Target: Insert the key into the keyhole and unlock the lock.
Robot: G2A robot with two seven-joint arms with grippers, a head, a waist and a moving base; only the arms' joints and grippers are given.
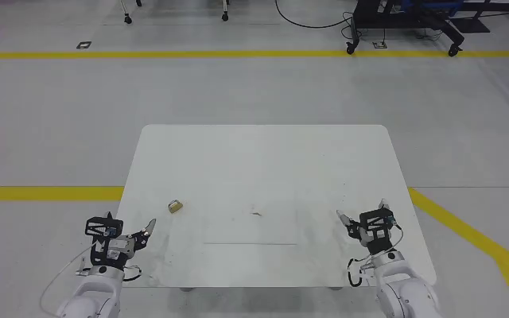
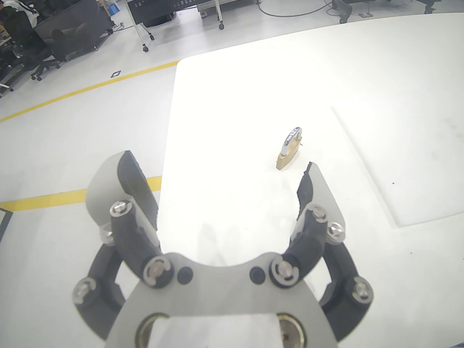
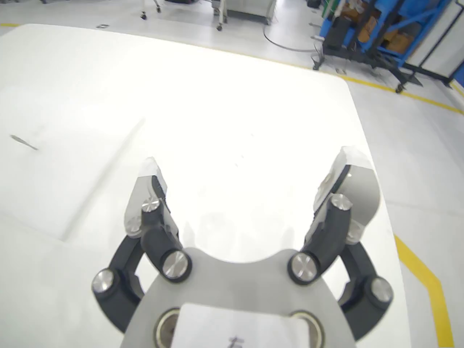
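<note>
At the near-left corner of the white bench, the left fingers are spread wide and hold nothing. One finger hangs over the floor beyond the left edge and the other over the bench top. Close ahead of them, apart from both, the lock rests on the bench in from the left edge. It has a small brass body with a silver shackle. The key lies farther right, about midway along the near half of the bench and well apart from the lock. It is too small for its details to be made out. A faint rectangular outline marks the surface by the near edge. Near the near-right corner, the right fingers hover over bare bench, also spread wide and gripping nothing.
</note>
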